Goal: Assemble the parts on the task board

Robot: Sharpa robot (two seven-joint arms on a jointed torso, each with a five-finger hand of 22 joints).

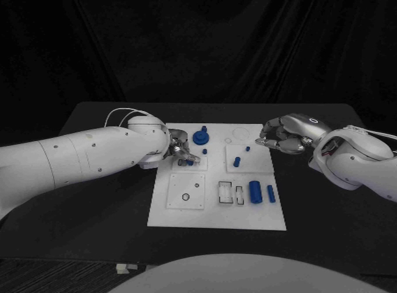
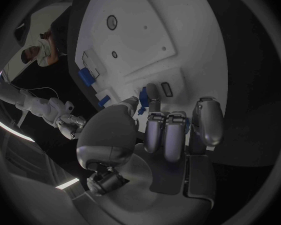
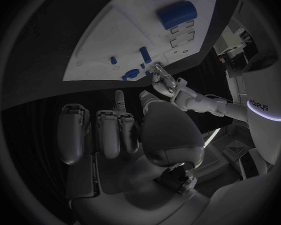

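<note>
Left hand [image 1: 182, 152] sits low over the task board [image 1: 218, 217] at its 10 o'clock corner, fingers curled round a small blue part [image 1: 189, 161]; can't tell if it's actually gripped, fingers hide it. Right hand [image 1: 285, 135] hovers off the board's 2 o'clock edge, fingers curled in, holding nothing. Two blue cylinders [image 1: 261, 191] lie at the board's 4 o'clock.

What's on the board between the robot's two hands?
In the head view, small blue parts on the white board lie between the left hand and right hand.
</note>
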